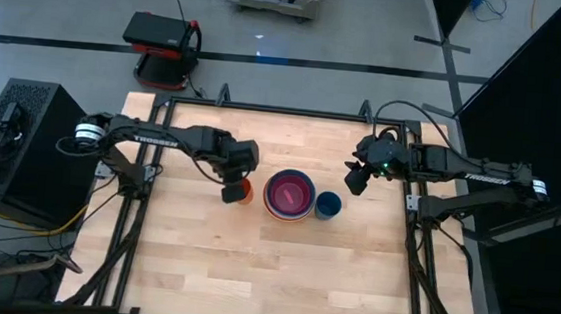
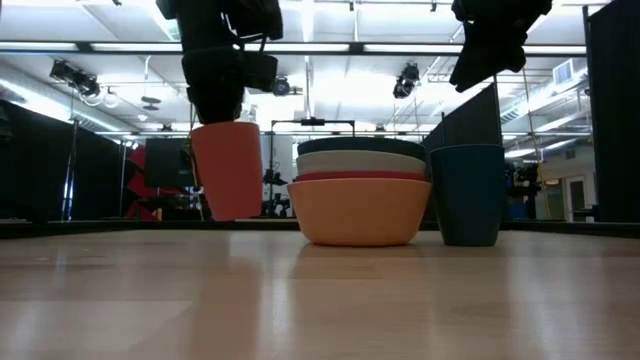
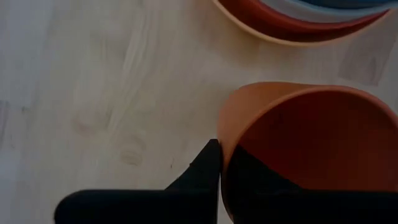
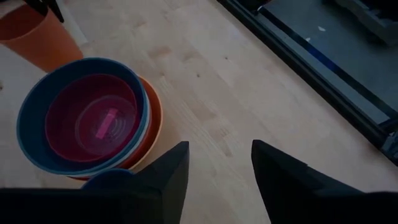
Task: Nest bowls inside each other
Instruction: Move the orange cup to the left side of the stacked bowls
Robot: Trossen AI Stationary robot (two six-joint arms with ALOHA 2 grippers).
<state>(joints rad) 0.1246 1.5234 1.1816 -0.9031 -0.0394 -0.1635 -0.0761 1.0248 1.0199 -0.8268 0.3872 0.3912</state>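
The bowls stand nested in one stack [image 1: 289, 196] at mid-table: yellow-orange [image 2: 360, 212] at the bottom on the wood, then red-orange [image 2: 360, 176], white [image 2: 360, 160] and teal [image 4: 31, 124], with magenta-pink [image 4: 93, 118] inside on top. Left of the stack, my left gripper [image 1: 233, 190] is shut on a small orange cup [image 2: 227, 170]. A dark-blue cup [image 1: 328, 205] stands upright on the table right of the stack. My right gripper [image 4: 219, 158] hovers open above and right of the blue cup, touching nothing. My left gripper holds the orange cup by its rim [image 3: 224, 134], on the side away from the bowl stack. One finger [image 3: 202, 171] is outside the wall and the other [image 3: 261, 180] inside. The fingers come from above, pointing steeply down. The cup hangs slightly tilted, its base [image 2: 232, 215] just clear of the table.
A black frame [image 1: 264, 108] runs along the table's far edge and sides. Bare wood lies toward the near edge [image 1: 270, 287]. A red and black box [image 1: 161, 39] sits on the floor beyond the table.
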